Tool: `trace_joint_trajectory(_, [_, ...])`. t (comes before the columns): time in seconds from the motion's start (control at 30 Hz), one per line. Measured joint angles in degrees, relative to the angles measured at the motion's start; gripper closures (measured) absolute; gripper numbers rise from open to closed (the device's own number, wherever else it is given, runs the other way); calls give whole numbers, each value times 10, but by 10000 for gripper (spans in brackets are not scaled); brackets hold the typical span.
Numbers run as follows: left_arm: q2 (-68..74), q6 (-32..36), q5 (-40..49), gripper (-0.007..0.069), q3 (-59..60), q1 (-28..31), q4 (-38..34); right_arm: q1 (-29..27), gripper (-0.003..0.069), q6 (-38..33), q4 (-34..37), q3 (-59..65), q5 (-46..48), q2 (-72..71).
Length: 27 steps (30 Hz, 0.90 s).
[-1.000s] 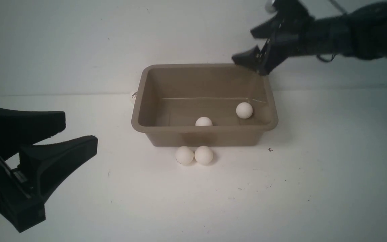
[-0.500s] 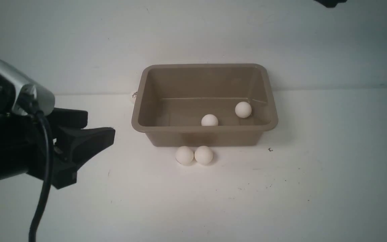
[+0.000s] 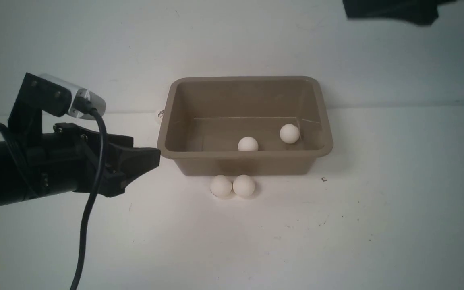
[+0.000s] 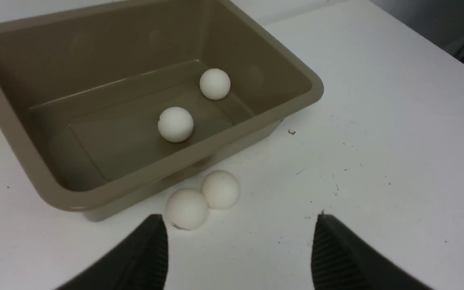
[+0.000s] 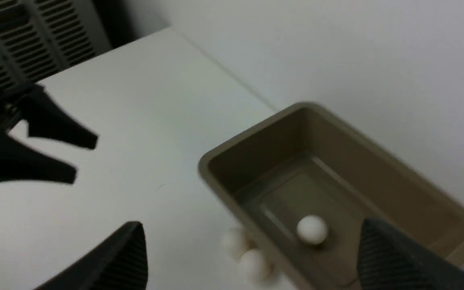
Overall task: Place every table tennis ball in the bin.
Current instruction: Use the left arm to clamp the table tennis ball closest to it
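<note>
The taupe bin (image 3: pixel 248 154) stands mid-table and holds two table tennis balls (image 3: pixel 248 143) (image 3: pixel 289 133). Two more balls (image 3: pixel 220 186) (image 3: pixel 243 185) touch each other on the table against its near wall. Another ball (image 3: pixel 159 115) peeks out behind the bin's far left corner. My left gripper (image 3: pixel 148 154) hovers left of the bin, open and empty. In the left wrist view its fingers (image 4: pixel 155 249) frame bare table just short of the nearest ball (image 4: pixel 186 208). My right gripper (image 5: pixel 251 222) hangs high to the right of the bin (image 5: pixel 216 161), open and empty; the front view shows only a dark piece of that arm (image 3: pixel 389 10).
A white wall rises right behind the bin. A small dark mark (image 3: pixel 324 179) lies on the table to the right of the bin. The table's right edge (image 4: pixel 437 44) drops off to dark floor. A slatted vent (image 5: pixel 34 32) stands beyond the table's left side.
My left arm has come down and swung forward toward the bin's left side. My right arm has lifted away from above the bin, almost out of the front view. The nearer ball inside rolled slightly.
</note>
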Motion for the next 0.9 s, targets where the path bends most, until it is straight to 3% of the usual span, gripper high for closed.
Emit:
trace_joint_trajectory(0.27, [4,24,4,188,0,0,-16,49,16,58,-98,63,21,0])
trace_joint_trajectory(0.4, [32,29,42,188,0,-2,-15,54,17,61,-109,67,21,-1])
trace_joint_trajectory(0.53, [71,77,43,188,0,-30,11,54,19,61,-113,68,21,-4])
trace_joint_trajectory(0.63, [118,137,1,188,0,-85,24,54,26,61,-120,68,21,-4])
trace_joint_trajectory(0.73, [148,149,-44,188,0,-111,8,54,29,61,-121,68,21,-4])
trace_joint_trajectory(0.9, [218,165,-149,188,-3,-161,-105,54,36,61,-121,68,21,-4])
